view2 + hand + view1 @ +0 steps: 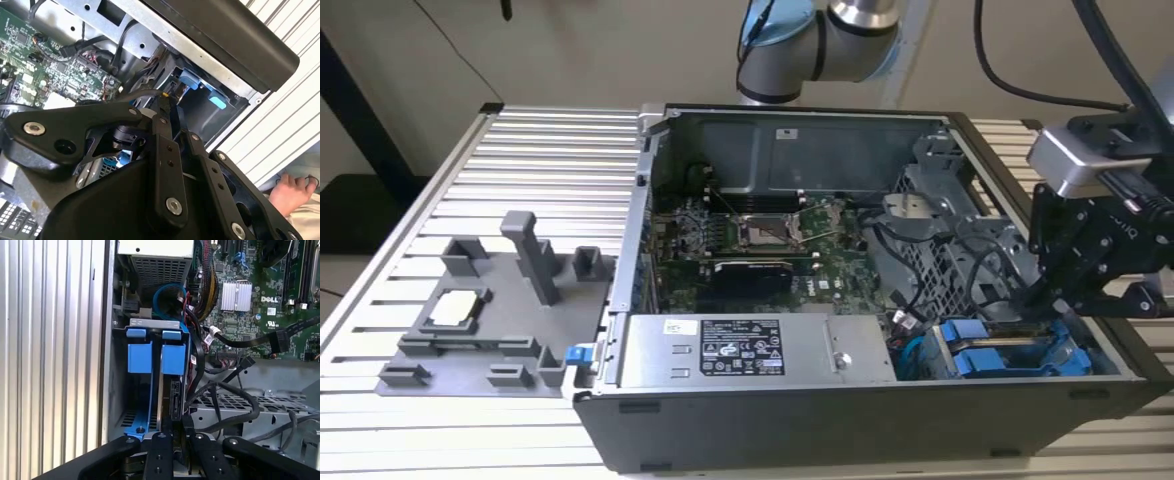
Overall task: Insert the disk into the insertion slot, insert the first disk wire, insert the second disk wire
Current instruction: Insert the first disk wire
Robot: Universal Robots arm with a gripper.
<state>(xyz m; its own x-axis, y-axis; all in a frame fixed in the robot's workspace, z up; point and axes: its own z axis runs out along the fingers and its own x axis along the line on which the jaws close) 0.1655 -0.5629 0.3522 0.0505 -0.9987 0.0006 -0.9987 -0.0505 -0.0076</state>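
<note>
A ribbed aluminium tabletop point(520, 160) carries an open computer case point(854, 410) lying on its side, with a grey moulded fixture point(494, 320) beside it on the exterior view's left. Inside the case a green motherboard point(761, 230) lies behind a grey power-supply box point(740, 350). The arm point(821, 40) rises behind the case, and its black wrist hangs over the case corner on the exterior view's right, pointing down into the drive bay. In the first wrist view the hand point(174, 426) reaches straight toward the insertion slot point(150, 322), a grey sheet-metal bay just beside the case wall. The disk point(172, 360) already stands in that slot, seen edge-on, its bright blue carrier tabs side by side at the mouth of the bay. The fingers point(161, 440) are drawn close together, clamped on the black plug of a disk wire point(175, 400), which sits against the rear edge of the disk. In the second wrist view that wire trails from the fingertips back toward the motherboard. Loose black cables point(235, 415) drape over the perforated metal cage point(260, 405) next to the slot, and a blue cable loop point(167, 295) curls beyond it.
</note>
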